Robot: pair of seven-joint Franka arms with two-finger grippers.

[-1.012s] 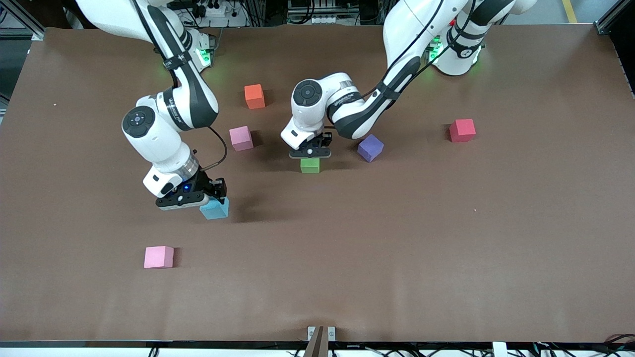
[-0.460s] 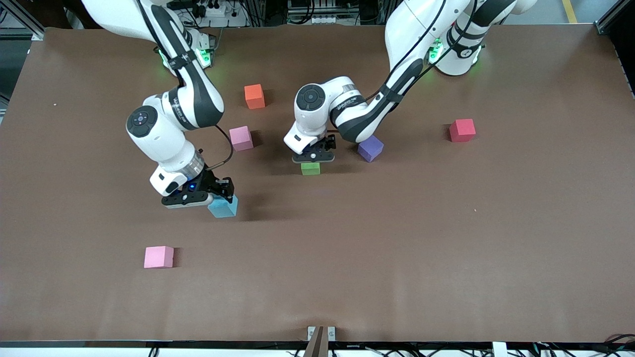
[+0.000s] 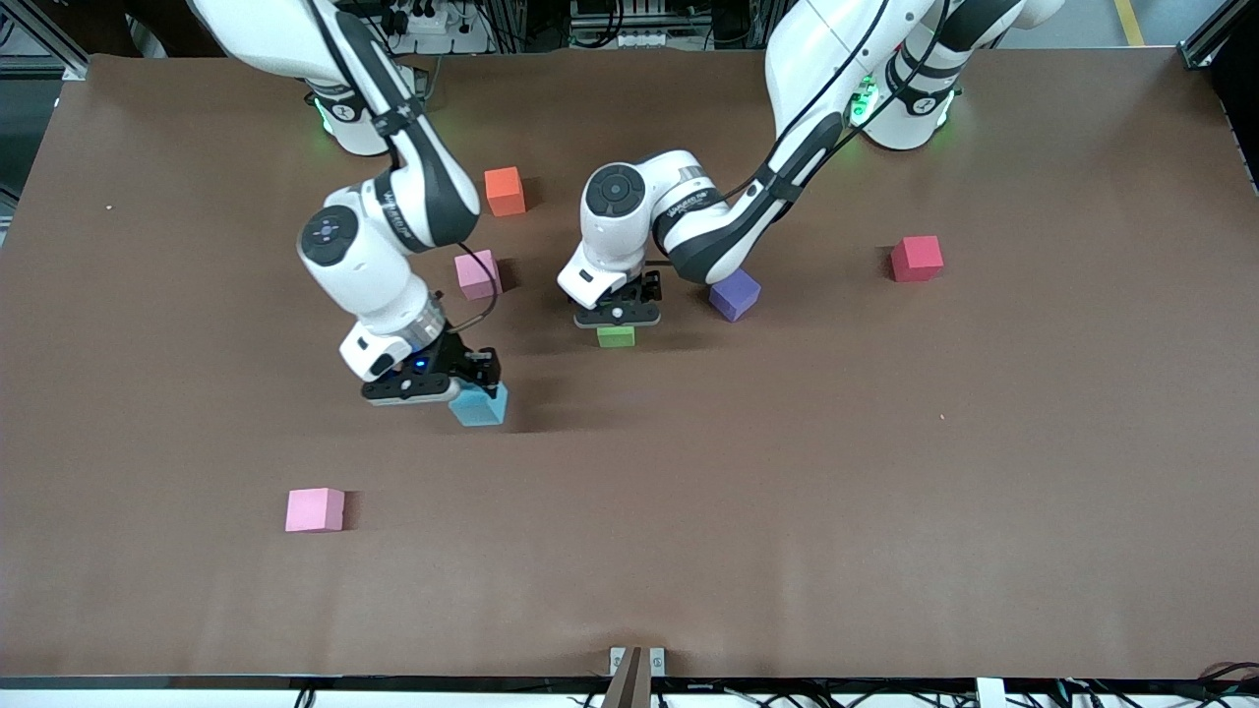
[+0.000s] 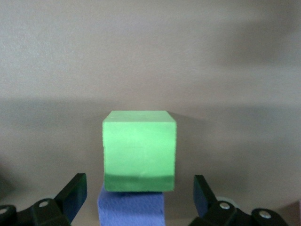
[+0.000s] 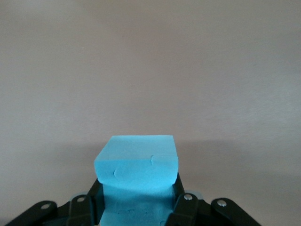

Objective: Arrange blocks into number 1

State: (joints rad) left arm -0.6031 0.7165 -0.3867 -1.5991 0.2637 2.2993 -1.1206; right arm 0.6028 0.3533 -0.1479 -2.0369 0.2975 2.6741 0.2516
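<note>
My right gripper (image 3: 478, 385) (image 5: 136, 200) is shut on the light blue block (image 3: 479, 406) (image 5: 137, 162) and holds it well above the table. A green block (image 3: 616, 335) (image 4: 139, 149) rests on the table and touches a purple block (image 4: 132, 210), which my left gripper hides in the front view. My left gripper (image 3: 618, 313) (image 4: 139, 192) hangs low over that pair, open, its fingers above the green block. A second purple block (image 3: 735, 294) lies beside the left arm. There are two pink blocks, one (image 3: 477, 273) by the right arm and one (image 3: 315, 509) nearer the front camera.
An orange cube (image 3: 505, 191) sits near the right arm's base. A red cube (image 3: 917, 258) lies toward the left arm's end of the brown table (image 3: 885, 472).
My right gripper has carried the light blue block toward the green block. The left gripper has stayed over the green and purple pair.
</note>
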